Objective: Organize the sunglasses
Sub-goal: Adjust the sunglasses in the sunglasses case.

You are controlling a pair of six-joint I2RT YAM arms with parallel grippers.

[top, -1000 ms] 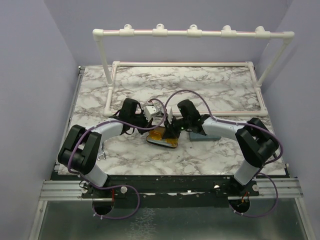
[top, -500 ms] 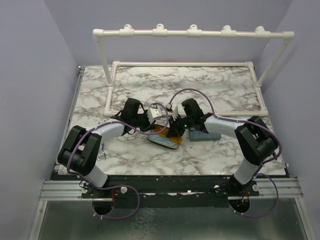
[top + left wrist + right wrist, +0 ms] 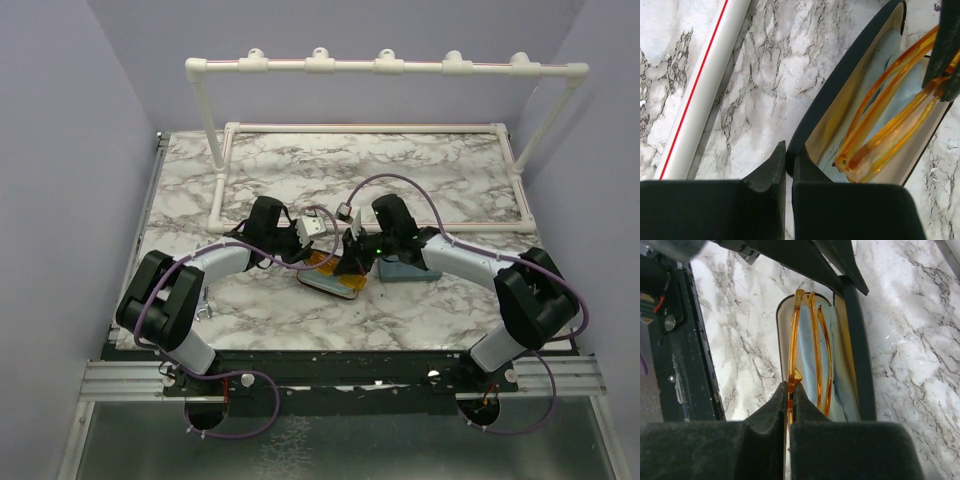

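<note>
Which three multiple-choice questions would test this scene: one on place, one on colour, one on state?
1. Where are the orange sunglasses? A) above the open black case B) hanging on a hook C) inside a drawer
2. What colour is the cloth under them? A) red B) light blue C) green
3. What is the state of the right gripper? A) wide open B) shut on nothing C) shut on the sunglasses
Answers: A, the right gripper holds them over the case; B, pale blue shows beneath the frame; C, it pinches the orange frame.
</note>
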